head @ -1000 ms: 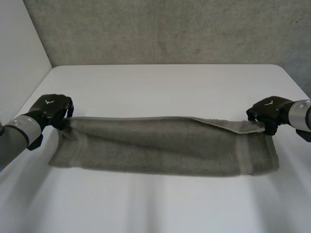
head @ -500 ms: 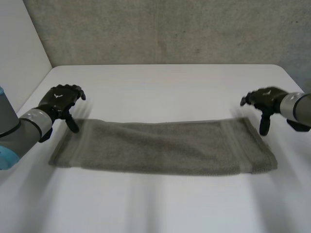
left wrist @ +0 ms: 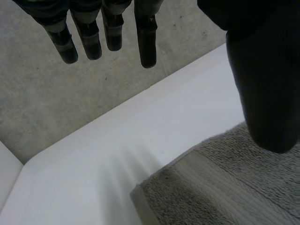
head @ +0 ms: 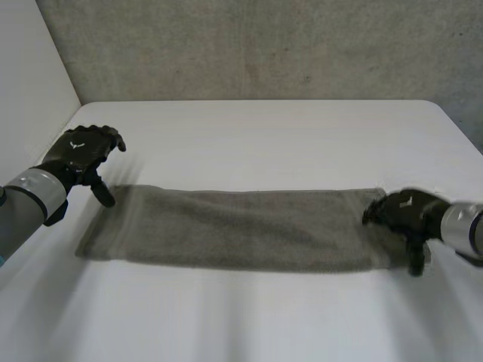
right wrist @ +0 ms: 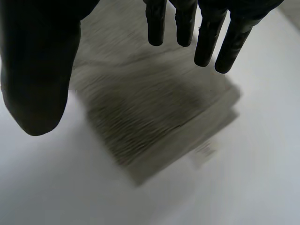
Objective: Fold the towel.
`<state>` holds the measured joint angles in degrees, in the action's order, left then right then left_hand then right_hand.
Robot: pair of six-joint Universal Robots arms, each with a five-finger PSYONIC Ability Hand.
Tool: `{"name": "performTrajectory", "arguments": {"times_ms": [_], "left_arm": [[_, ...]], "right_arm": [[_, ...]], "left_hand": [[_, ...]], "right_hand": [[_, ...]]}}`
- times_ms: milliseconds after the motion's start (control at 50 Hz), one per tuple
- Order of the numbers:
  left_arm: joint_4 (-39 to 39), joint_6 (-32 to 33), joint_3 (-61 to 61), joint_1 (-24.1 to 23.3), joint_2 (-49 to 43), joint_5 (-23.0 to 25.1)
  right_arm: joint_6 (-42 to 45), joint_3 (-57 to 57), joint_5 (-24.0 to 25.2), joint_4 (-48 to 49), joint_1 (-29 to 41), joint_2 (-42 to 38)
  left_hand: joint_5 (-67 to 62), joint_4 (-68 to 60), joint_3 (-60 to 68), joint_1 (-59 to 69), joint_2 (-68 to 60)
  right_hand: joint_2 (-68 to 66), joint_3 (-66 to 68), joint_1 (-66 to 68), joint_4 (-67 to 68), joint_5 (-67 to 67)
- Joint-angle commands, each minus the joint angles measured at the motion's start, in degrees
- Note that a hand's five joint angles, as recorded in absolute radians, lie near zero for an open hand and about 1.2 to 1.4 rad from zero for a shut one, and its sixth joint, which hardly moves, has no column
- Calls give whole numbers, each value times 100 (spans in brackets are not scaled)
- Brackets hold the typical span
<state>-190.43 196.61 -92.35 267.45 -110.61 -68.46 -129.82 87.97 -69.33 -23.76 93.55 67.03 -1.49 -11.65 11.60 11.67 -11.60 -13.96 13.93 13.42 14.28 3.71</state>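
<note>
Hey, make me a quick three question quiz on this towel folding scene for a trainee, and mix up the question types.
1. True or false: the left hand is pinching a corner of the towel.
2. Multiple choice: where is the right hand? A, over the towel's right end. B, over the towel's middle. C, next to the left hand.
3. Fill in the blank: in their own wrist views both hands have straight fingers and hold nothing, so both count as ___.

Key: 1 false, the left hand is off the towel by its far left corner. 2 A. 3 open.
</note>
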Motion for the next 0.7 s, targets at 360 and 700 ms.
{"name": "performTrajectory", "arguments": {"times_ms": [360,700], "left_arm": [[-11,-62,-142,-17,66,-19],[-11,-71,-72,-44,241,-27]], "right_arm": [[-9,1003,-617,2605,-926,301],[-255,-596,-960,2403,-48,794]], "left_hand": [[-75,-58,63,56,-63],[-75,-58,63,56,-63]], "right_hand": [[-6604,6607,6658,6572,6629],[-6604,6607,6658,6572,6629]]}}
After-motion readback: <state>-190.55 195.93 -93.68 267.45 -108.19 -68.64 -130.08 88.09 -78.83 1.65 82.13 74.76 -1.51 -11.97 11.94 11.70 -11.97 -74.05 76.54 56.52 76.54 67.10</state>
